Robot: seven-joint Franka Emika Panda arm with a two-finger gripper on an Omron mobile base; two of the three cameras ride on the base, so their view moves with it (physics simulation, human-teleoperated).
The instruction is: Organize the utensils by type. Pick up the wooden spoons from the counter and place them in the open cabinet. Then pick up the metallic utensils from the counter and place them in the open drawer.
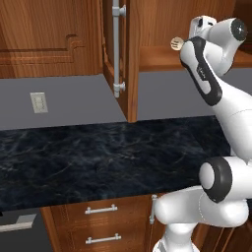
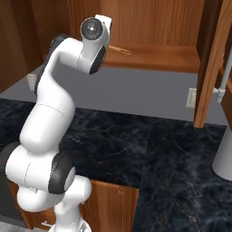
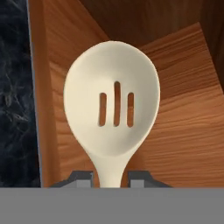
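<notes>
A: Dark marble counter (image 1: 98,157) runs below the wooden cabinets. Left base view: arm raised to the open cabinet (image 1: 162,56), hand up by its shelf. A small pale round end shows beside the wrist, probably the spoon's bowl; too small to be sure.

B: Right base view?

A: Same shelf (image 2: 154,56) from the other side. A thin wooden stick pokes out past the hand, over the shelf's front edge. I take it for the wooden spoon (image 2: 120,49).

B: And the hand view?

A: Clearest. Gripper (image 3: 112,177) is narrowed on the spoon's neck, fingertips (image 3: 81,178) either side of it. Slotted bowl (image 3: 112,98) faces the camera, cabinet wood behind, counter at the left edge.

B: Risks?

A: Whether the spoon sits over the shelf or short of its lip, I cannot tell. Release too early and it likely tips off onto the counter. Push in too far and the bowl may strike the cabinet wall and twist in the grip.
</notes>
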